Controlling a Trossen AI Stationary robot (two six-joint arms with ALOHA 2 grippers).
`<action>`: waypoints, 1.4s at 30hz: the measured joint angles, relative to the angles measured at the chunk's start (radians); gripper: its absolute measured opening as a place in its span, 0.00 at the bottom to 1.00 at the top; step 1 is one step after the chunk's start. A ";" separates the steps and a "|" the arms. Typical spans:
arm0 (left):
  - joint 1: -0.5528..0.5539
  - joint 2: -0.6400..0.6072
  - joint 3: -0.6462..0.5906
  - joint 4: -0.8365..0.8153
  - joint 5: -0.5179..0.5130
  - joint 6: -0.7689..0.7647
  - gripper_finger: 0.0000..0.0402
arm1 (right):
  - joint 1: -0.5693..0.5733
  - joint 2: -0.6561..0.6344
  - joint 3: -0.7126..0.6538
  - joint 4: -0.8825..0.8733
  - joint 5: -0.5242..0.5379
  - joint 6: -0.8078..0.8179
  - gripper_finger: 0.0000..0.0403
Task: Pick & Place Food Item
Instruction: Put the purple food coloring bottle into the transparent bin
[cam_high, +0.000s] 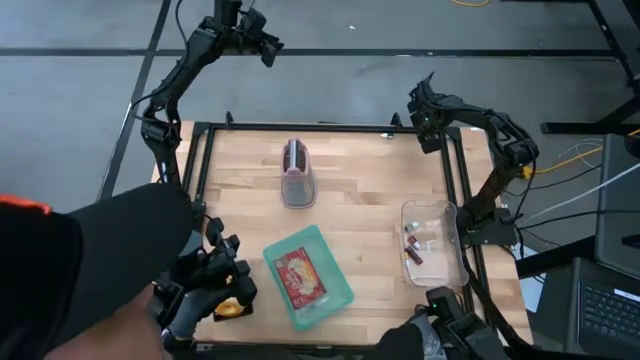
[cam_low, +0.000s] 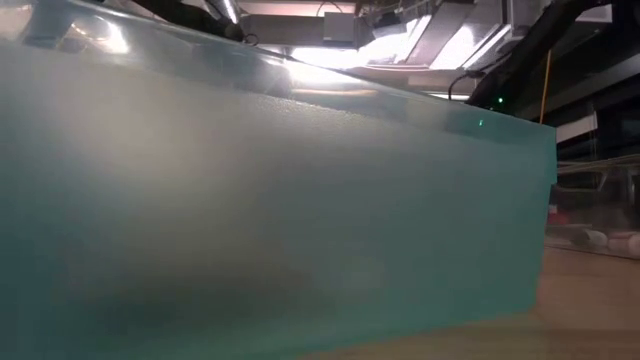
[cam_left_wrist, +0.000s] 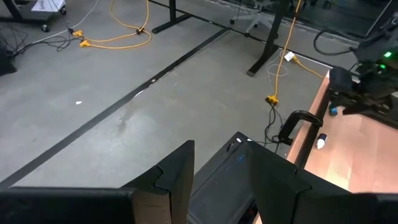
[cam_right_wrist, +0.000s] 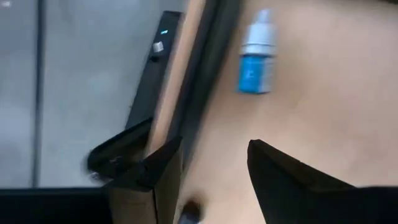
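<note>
Left hand (cam_left_wrist: 214, 149) is spread with nothing in it, hanging out past the bench's (cam_high: 370, 190) far edge over the floor, so loads of room there. Right hand (cam_right_wrist: 214, 146) is spread too and empty, sitting over the far right corner right by the frame rail, with a little blue bottle (cam_right_wrist: 255, 53) just ahead of it. Middle of the bench is mostly open. Red packet (cam_high: 300, 276) lies flat in the teal tray (cam_high: 338, 296) near the front edge, with its long axis along the tray's, slanted front-right. Around it: a cup (cam_high: 297, 178) farther back, a clear bin (cam_high: 445, 215) on the right, and a black hand controller held by a person just left of the tray.
</note>
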 joint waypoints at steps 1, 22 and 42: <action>0.000 0.000 0.000 -0.002 0.000 0.000 0.35 | 0.000 0.004 -0.002 -0.013 0.008 0.000 0.44; 0.001 0.027 0.000 -0.001 0.000 -0.011 0.35 | 0.108 -0.092 -0.003 -0.048 -0.251 -0.323 0.44; -0.018 0.026 0.000 0.059 -0.004 -0.091 0.35 | 0.155 -0.149 0.369 -0.338 -0.588 -1.836 0.44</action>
